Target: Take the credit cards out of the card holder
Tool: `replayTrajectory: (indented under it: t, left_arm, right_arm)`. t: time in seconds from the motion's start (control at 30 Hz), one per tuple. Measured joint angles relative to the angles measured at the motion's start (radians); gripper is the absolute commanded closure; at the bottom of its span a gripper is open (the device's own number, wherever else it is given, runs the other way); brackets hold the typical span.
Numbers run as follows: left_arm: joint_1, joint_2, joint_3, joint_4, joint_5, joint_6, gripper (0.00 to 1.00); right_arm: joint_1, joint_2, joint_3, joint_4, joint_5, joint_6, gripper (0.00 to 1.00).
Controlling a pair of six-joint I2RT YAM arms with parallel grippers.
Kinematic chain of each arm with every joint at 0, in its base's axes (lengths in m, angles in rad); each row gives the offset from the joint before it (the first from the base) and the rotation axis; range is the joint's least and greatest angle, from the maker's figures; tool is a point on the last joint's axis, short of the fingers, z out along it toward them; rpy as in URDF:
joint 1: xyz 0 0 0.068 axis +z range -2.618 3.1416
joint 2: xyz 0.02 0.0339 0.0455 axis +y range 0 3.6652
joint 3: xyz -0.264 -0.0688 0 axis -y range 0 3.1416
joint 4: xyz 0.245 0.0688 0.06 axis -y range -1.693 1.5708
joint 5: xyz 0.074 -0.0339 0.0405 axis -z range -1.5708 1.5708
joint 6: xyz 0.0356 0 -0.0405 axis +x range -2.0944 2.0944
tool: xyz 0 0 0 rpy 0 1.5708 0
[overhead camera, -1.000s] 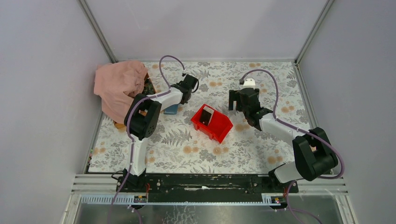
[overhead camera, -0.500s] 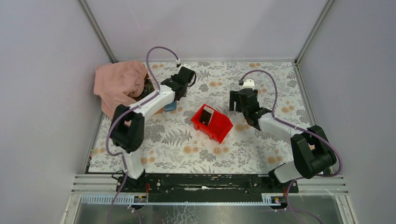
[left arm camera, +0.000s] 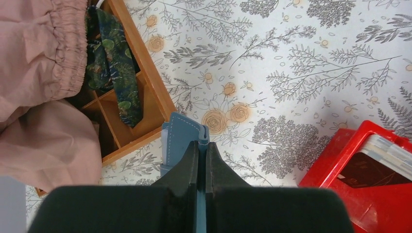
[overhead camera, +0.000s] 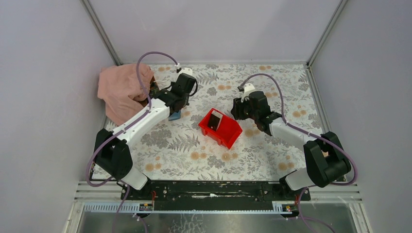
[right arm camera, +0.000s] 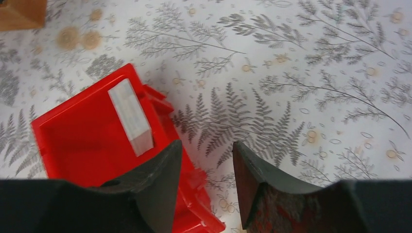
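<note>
The blue wallet (left arm camera: 180, 133) is pinched edge-on by the left gripper (left arm camera: 202, 145), both fingers pressed tight against its side. A stitched corner sticks out past the fingertips. Whether the wallet touches the table (overhead camera: 272, 87) cannot be told. In the top view the wallet is seen at 10 o'clock from the red bin (overhead camera: 227, 132), near it but apart. A wooden tray (left arm camera: 148, 92) lies just beside the wallet at its 10 o'clock, with green patterned fabric (left arm camera: 114, 63) in one compartment. The tray is partly covered by a pink cloth (overhead camera: 121, 87). A stack of cards (overhead camera: 215, 119) is leaned tilted inside the red bin, against its 10 o'clock wall, with a dark card face up. From the right wrist the stack is seen by its white edge. The right gripper (right arm camera: 204, 162) is held at 2 o'clock from the bin, above the bin's rim and the table beside it. Its fingers (right arm camera: 160, 179) are partly spread, and nothing is held between them.
</note>
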Motion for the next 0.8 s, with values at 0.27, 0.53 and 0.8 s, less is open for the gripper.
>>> replayTrajectory:
  t: [0.27,0.53,0.8]
  left_arm:
    - [0.000,-0.017,-0.065,0.005,-0.001,0.000,1.00]
    - [0.000,-0.015,-0.080,0.009,-0.001,0.000,1.00]
    - [0.001,-0.016,-0.099,0.016,-0.002,0.000,1.00]
  right_arm:
    - [0.051,0.002,0.033,-0.029,-0.130,-0.063,0.45]
    - [0.090,0.044,0.091,-0.082,-0.151,-0.111,0.51]
    - [0.095,0.112,0.115,-0.140,-0.109,-0.131,0.60]
